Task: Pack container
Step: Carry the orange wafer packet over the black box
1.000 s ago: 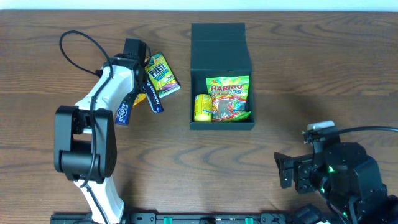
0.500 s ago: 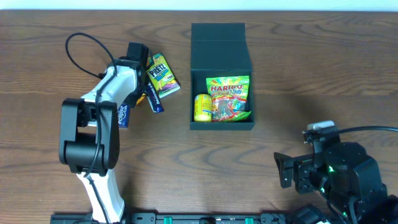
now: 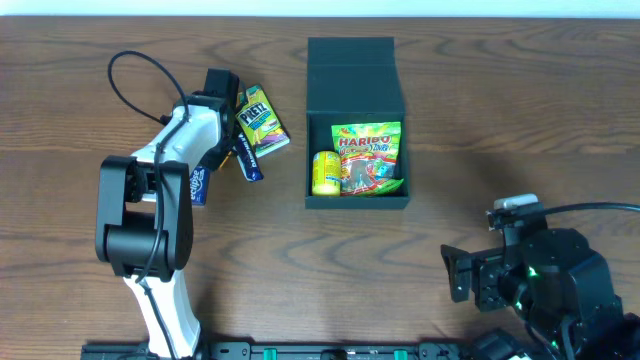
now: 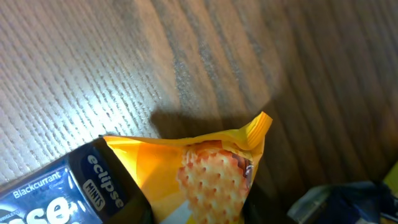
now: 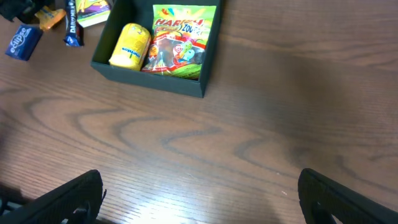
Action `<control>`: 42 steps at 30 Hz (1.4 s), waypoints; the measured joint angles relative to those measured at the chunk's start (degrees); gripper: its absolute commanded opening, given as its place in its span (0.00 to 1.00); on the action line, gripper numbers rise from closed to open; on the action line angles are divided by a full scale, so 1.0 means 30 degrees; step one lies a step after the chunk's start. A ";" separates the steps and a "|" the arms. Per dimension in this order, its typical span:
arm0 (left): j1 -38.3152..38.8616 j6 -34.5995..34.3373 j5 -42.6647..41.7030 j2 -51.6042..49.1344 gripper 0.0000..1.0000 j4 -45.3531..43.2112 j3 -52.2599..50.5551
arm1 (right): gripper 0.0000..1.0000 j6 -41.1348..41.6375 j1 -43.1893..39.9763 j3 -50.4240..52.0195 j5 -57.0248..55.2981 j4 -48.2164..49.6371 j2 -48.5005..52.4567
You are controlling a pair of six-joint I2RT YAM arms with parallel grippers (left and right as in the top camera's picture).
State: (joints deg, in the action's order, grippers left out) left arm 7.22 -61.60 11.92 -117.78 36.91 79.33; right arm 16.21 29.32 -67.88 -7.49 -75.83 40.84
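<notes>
The left gripper [image 3: 222,148] hangs low over a small pile of snacks on the table [image 3: 480,120]. Only the tips of its fingers show, so I cannot tell if they are spread or pinching something. Its own camera is very close to an orange cracker packet [image 4: 208,177]. A blue mints packet [image 4: 56,196] lies on the corner of that orange packet, on the left side. A green and yellow packet [image 3: 260,118] and a dark blue bar [image 3: 248,158] lie just to the right of this gripper.

The container [image 3: 357,201] sits to the right of the left gripper, near it but not touching, with the green and yellow packet and the bar in between. Its lid [image 3: 355,75] is flipped open and lies back on the far side. Inside it are a Haribo bag [image 3: 368,155] on the right and a yellow packet [image 3: 325,172] on the left, side by side and touching.

The right gripper [image 5: 202,202] is down near the front edge of the table. Its fingers [image 5: 65,199] are spread wide apart, with only bare wood between them. The container is far ahead of these fingers and a bit to their left, well apart from them
</notes>
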 measured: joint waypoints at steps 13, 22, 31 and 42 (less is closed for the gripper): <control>0.0262 0.1479 -0.0539 0.0000 0.23 0.4714 0.6972 | 1.00 0.0000 0.0000 0.0000 0.0000 0.0000 0.0000; 0.3016 0.0357 -0.3665 0.0000 0.17 0.4932 0.8021 | 0.99 0.0000 0.0000 0.0000 0.0000 0.0000 0.0000; 0.6943 -0.3861 -0.3665 0.0000 0.18 0.4750 0.8021 | 0.99 0.0000 0.0000 0.0000 0.0000 0.0000 0.0000; 0.8983 -0.8633 -0.2397 -0.0306 0.18 0.3162 0.8021 | 0.99 0.0000 0.0000 0.0000 0.0000 0.0000 0.0000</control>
State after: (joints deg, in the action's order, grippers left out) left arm 34.17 -87.50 4.73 -118.69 46.39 103.39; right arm 16.21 29.32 -67.88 -7.49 -75.83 40.84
